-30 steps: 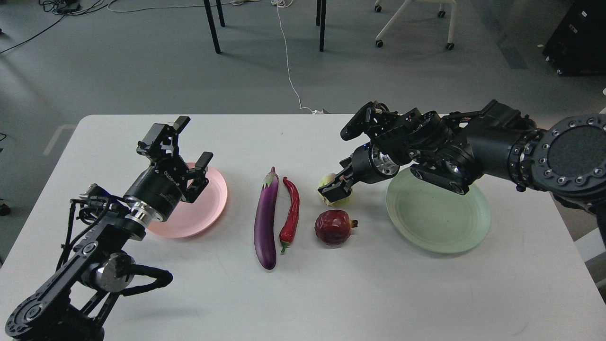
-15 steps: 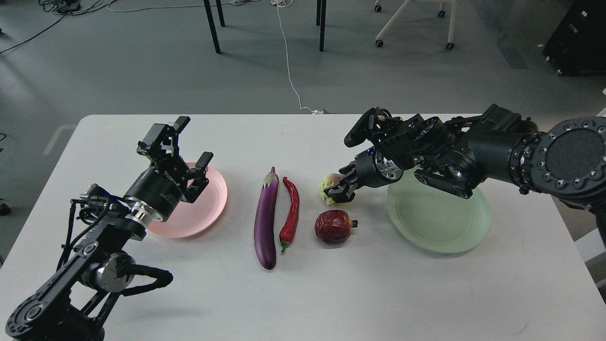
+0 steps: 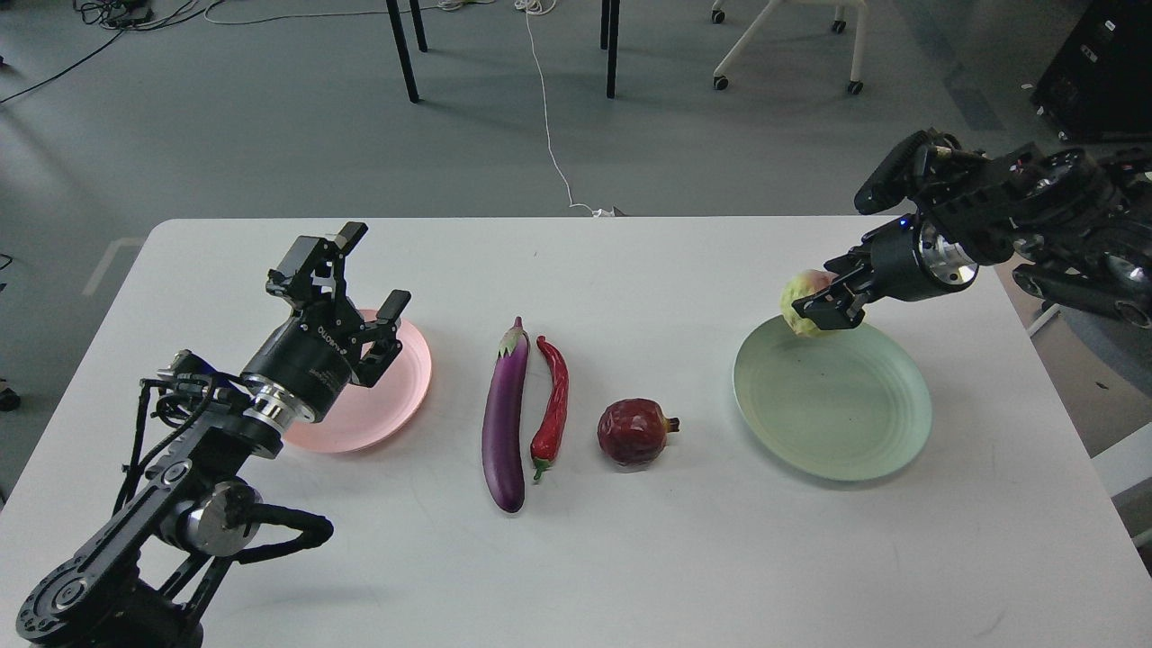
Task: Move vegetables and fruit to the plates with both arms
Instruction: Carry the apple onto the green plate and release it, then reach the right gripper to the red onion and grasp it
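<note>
My right gripper (image 3: 823, 306) is shut on the round yellow-green fruit (image 3: 800, 292) and holds it in the air over the far left rim of the pale green plate (image 3: 832, 405). My left gripper (image 3: 362, 274) is open and empty above the pale pink plate (image 3: 378, 396). The purple eggplant (image 3: 504, 414) and the red chili pepper (image 3: 553, 405) lie side by side at the table's middle. The dark red pomegranate (image 3: 635, 432) sits to their right.
The white table (image 3: 576, 558) has its right edge just past the green plate. Beyond the far edge are the grey floor, table legs (image 3: 405, 49), a white cable (image 3: 549, 126) and a wheeled chair (image 3: 783, 45).
My right gripper closed on the yellow-green fruit, lifted it off the table and carried it right to the green plate's far rim. The left arm barely moved.
</note>
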`<action>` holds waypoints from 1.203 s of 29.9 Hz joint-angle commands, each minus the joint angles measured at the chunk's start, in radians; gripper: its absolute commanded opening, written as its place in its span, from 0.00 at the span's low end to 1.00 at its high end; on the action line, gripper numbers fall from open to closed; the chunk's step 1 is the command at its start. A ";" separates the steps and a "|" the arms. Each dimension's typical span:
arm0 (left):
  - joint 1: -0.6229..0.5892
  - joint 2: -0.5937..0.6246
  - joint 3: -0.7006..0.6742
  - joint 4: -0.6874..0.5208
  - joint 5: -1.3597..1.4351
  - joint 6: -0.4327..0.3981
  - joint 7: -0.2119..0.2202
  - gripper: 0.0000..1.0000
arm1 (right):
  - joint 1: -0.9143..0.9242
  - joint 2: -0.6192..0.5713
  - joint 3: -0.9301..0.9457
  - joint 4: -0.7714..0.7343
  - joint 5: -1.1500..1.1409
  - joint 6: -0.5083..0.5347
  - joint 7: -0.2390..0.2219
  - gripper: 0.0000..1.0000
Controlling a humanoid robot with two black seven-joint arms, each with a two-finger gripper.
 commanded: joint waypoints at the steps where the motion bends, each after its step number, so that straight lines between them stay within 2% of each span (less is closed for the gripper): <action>1: 0.000 -0.007 0.001 0.000 0.002 0.000 0.002 0.98 | -0.047 -0.025 0.003 -0.011 -0.001 -0.003 0.000 0.40; 3: 0.000 -0.007 0.001 0.000 0.002 0.000 0.000 0.98 | -0.070 -0.025 0.005 -0.028 -0.001 -0.005 0.000 0.40; 5: 0.000 -0.005 0.001 -0.005 0.002 0.000 0.002 0.98 | -0.087 -0.019 0.006 -0.042 -0.001 -0.011 0.000 0.45; 6: 0.000 -0.004 0.001 -0.009 0.002 0.000 0.000 0.98 | -0.093 -0.016 0.006 -0.043 0.001 -0.020 0.000 0.55; 8: 0.002 -0.002 0.001 -0.011 0.002 0.000 0.000 0.98 | -0.096 -0.016 0.009 -0.045 0.001 -0.046 0.000 0.88; 9: 0.002 -0.002 0.001 -0.011 0.002 0.000 0.002 0.98 | -0.098 -0.015 0.012 -0.046 0.001 -0.060 0.000 0.98; 16: 0.003 -0.005 0.001 -0.011 0.004 0.000 0.002 0.98 | -0.081 -0.025 0.028 -0.022 0.005 -0.069 0.000 0.97; 23: 0.005 -0.005 0.001 -0.011 0.004 0.000 0.000 0.98 | 0.028 -0.007 0.109 0.208 0.122 -0.068 0.000 0.97; 26: 0.005 -0.004 0.000 -0.011 0.004 0.000 0.000 0.98 | 0.039 0.045 0.106 0.274 0.139 -0.068 0.000 0.97; 36: 0.005 0.004 -0.011 -0.012 0.004 0.000 0.000 0.98 | 0.034 0.267 0.051 0.256 0.145 -0.078 0.000 0.97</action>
